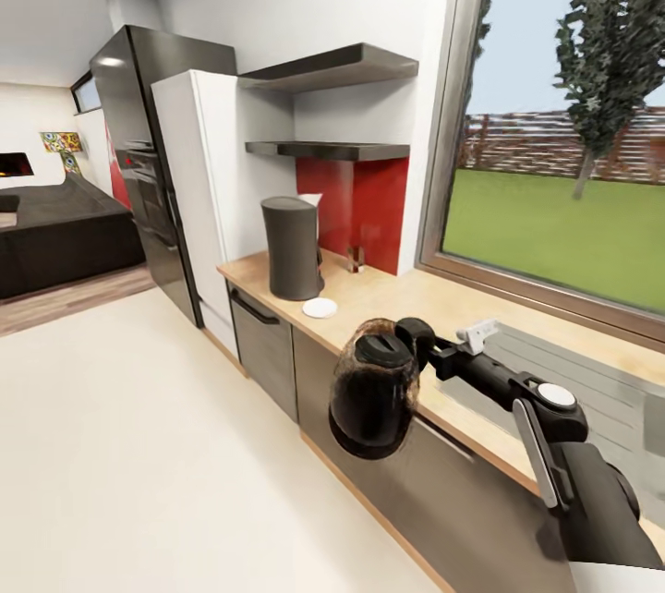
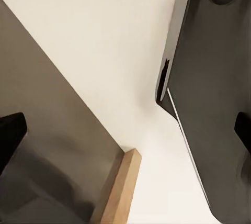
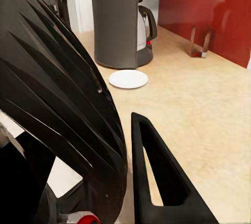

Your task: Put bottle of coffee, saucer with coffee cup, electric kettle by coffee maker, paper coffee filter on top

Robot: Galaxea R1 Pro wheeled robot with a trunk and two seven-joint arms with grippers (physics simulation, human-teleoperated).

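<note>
Kitchen countertop (image 1: 388, 293) runs under a window. Right gripper (image 1: 427, 348) is clamped on one kettle (image 1: 374, 390) by its handle, pot hanging just beyond the fingers. Well beyond: one coffee maker (image 1: 291, 247), one saucer (image 1: 320, 308) beside it. Left gripper's state: cannot tell.

The long pale beige wood-look countertop (image 1: 388, 293) runs over glossy dark grey cabinets (image 1: 268, 348), below a window, with a grey inset sink (image 1: 591, 390) at its near end. At its far end, the tall dark grey tapered coffee maker (image 1: 291, 247) stands upright on it. The small flat white saucer (image 1: 320, 308) lies just beside the maker's base. A small pale-fronted, dark-edged container (image 1: 356, 259) stands near the red wall panel.
</note>
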